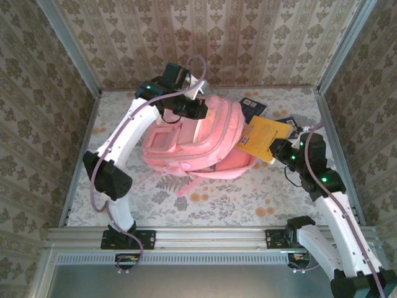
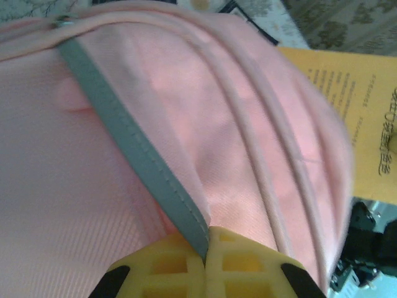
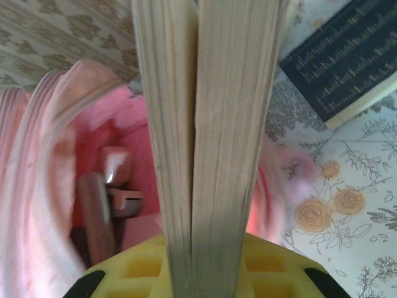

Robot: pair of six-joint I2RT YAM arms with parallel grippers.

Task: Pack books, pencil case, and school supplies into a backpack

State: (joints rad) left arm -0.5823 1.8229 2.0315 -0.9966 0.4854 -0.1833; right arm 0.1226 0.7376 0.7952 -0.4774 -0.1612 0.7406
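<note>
Table point(image 1: 236, 194) | left tool point(image 2: 206, 245) nips backpack point(image 1: 198, 139) strap point(image 2: 133, 152) | right tool point(image 3: 197, 261): perhaps two books point(image 3: 205, 124)

Print on orange-yellow book point(image 2: 366, 112) and navy book point(image 3: 347, 56) is too blurred to read.

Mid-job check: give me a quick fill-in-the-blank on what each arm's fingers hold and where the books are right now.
1. The left fingers are shut on a ___ strap of the backpack.
2. The right fingers clamp the orange-yellow book, facing the backpack's ___ main compartment.
3. The navy book lies on the ___, outside the backpack.

Missing words: grey; open; table.
</note>
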